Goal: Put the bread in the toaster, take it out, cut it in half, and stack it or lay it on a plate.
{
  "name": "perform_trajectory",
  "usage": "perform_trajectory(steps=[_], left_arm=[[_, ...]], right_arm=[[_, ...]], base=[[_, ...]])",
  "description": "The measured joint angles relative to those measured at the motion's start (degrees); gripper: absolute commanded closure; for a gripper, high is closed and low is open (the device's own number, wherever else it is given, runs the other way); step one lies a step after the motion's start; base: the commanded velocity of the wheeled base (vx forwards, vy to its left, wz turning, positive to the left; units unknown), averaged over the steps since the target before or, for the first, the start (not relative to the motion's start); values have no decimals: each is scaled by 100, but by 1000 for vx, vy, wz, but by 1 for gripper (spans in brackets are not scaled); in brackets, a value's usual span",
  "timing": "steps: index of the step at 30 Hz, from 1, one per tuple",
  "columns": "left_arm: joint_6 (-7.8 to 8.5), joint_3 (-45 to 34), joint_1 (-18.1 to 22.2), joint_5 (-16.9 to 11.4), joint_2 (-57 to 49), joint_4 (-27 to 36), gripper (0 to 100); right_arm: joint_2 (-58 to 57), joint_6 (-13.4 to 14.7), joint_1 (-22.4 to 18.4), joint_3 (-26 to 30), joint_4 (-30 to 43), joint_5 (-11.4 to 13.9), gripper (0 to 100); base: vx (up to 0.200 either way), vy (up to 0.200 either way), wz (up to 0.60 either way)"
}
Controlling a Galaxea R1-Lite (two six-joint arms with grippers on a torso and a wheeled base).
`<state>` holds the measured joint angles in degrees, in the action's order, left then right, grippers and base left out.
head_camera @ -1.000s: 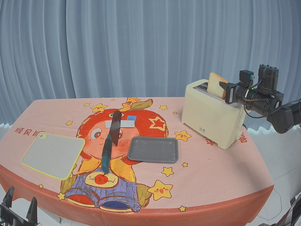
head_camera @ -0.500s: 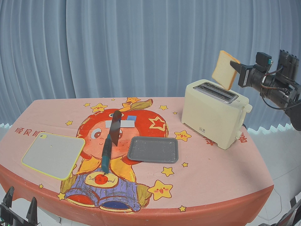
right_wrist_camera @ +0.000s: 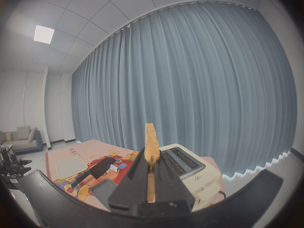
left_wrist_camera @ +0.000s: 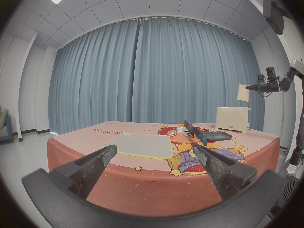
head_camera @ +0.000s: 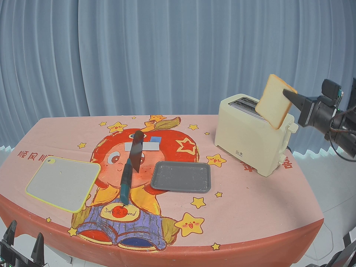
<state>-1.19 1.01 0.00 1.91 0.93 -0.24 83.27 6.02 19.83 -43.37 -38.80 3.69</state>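
My right gripper [head_camera: 288,92] is shut on a slice of bread [head_camera: 274,101], holding it tilted in the air above the right end of the cream toaster [head_camera: 248,135]. In the right wrist view the bread [right_wrist_camera: 151,146] stands edge-on between the fingers [right_wrist_camera: 139,165], with the toaster's slots [right_wrist_camera: 182,159] below. A knife [head_camera: 131,164] with a teal handle lies in the table's middle. A grey plate [head_camera: 181,176] sits right of it, and a cutting board [head_camera: 63,182] with a yellow rim sits at the left. My left gripper [left_wrist_camera: 155,162] hangs open off the table's near left corner, holding nothing.
The table carries a pink cartoon cloth [head_camera: 237,212]. A small white and blue card [head_camera: 150,145] lies behind the knife. A blue curtain [head_camera: 167,45] closes off the back. Bare cloth lies between the plate and the table's front edge.
The bread rose out of the toaster slot in my right gripper, then moved right and a little lower. The left arm has kept still.
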Motion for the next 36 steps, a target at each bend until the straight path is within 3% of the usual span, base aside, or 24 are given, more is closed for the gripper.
perform_trajectory(steps=[11,21,36], left_arm=[[0,0,0,2,0,0,0],[0,0,0,0,0,0,0],[0,0,0,0,0,0,0]], right_arm=[[-624,115,332,1022,-63,7,100],[-1167,95,158,1827,-57,29,100],[-1321,117,288,2059,-57,33,100]], base=[[0,0,0],[0,0,0],[0,0,0]])
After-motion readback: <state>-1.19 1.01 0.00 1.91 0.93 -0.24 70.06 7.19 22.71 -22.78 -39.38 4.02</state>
